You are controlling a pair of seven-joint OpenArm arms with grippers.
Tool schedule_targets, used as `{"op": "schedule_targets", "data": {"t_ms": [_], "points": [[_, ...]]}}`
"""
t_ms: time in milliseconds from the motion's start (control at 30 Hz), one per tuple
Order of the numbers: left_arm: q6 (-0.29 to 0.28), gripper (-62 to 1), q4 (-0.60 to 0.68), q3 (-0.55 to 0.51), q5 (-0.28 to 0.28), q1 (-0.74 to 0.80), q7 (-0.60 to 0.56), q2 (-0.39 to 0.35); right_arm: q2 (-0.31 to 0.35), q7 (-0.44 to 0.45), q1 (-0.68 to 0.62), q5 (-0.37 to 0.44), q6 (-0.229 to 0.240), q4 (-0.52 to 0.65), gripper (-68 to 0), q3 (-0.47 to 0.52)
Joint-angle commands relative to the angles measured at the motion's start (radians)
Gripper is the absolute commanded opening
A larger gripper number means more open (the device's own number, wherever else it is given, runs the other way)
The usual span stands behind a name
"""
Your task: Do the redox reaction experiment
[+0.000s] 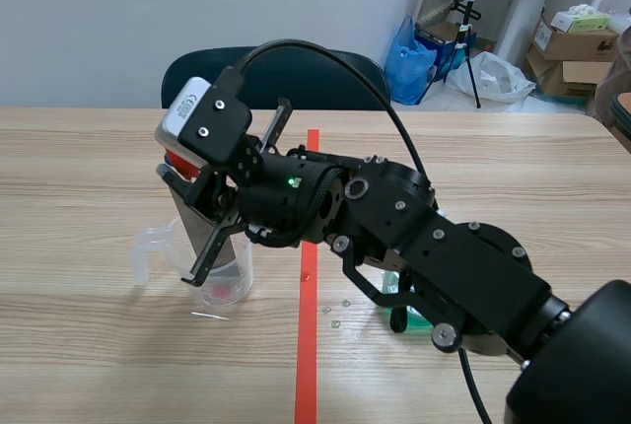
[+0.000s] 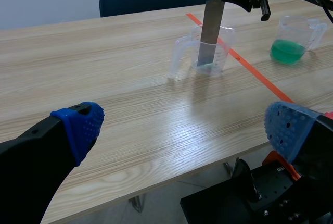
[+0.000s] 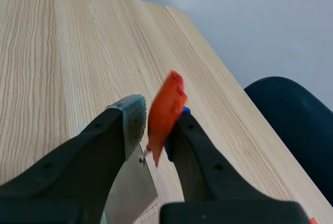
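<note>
My right gripper [image 1: 209,185] reaches past the red tape line and is shut on the orange handle [image 3: 165,110] of a flat metal strip [image 1: 200,237]. The strip slants down into a clear measuring cup [image 1: 229,271], also seen as the strip [image 2: 210,28] standing in the clear cup [image 2: 208,52] in the left wrist view. A second clear cup with green liquid [image 2: 287,49] stands right of the tape; in the scene view the right arm hides most of this green cup [image 1: 414,314]. My left gripper [image 2: 182,125] hangs open over the table's near edge, well away from both cups.
An orange-red tape line [image 1: 310,345] runs down the table's middle, with a few small drops [image 1: 335,316] beside it. A dark blue chair [image 1: 286,74] stands behind the far edge. Boxes and bags lie on the floor at the back right.
</note>
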Motion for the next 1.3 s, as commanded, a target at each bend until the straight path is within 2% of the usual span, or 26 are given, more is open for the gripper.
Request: {"op": "schedule_targets", "data": {"t_ms": [0, 67, 133, 200, 233, 467, 733, 1267], "points": [[-0.001, 1.4, 0.011, 0.003, -0.007, 0.001, -0.018, 0.0, -0.008, 0.014, 0.018, 0.002, -0.003, 0.011, -55.5, 0.001], [-0.001, 1.4, 0.011, 0.003, -0.007, 0.001, -0.018, 0.0, -0.008, 0.014, 0.018, -0.025, -0.003, 0.011, -48.0, 0.001], [-0.001, 1.4, 0.011, 0.003, -0.007, 0.001, -0.018, 0.0, -0.008, 0.014, 0.018, -0.066, -0.002, 0.011, -35.8, 0.001], [-0.001, 1.4, 0.011, 0.003, -0.007, 0.001, -0.018, 0.0, -0.008, 0.014, 0.018, -0.073, 0.002, 0.011, -22.9, 0.001], [-0.001, 1.4, 0.011, 0.003, -0.007, 0.001, -0.018, 0.0, -0.008, 0.014, 0.018, -0.073, 0.002, 0.011, -18.6, 0.001], [-0.001, 1.4, 0.011, 0.003, -0.007, 0.001, -0.018, 0.0, -0.008, 0.018, 0.013, -0.073, 0.034, 0.011, -0.3, 0.001], [-0.001, 1.4, 0.011, 0.003, -0.007, 0.001, -0.018, 0.0, -0.005, 0.018, 0.01, -0.072, 0.054, 0.011, 0.4, -0.023], [-0.001, 1.4, 0.011, 0.003, -0.006, 0.001, -0.018, 0.0, -0.002, 0.002, 0.009, -0.072, 0.055, 0.011, 0.4, -0.051]]}}
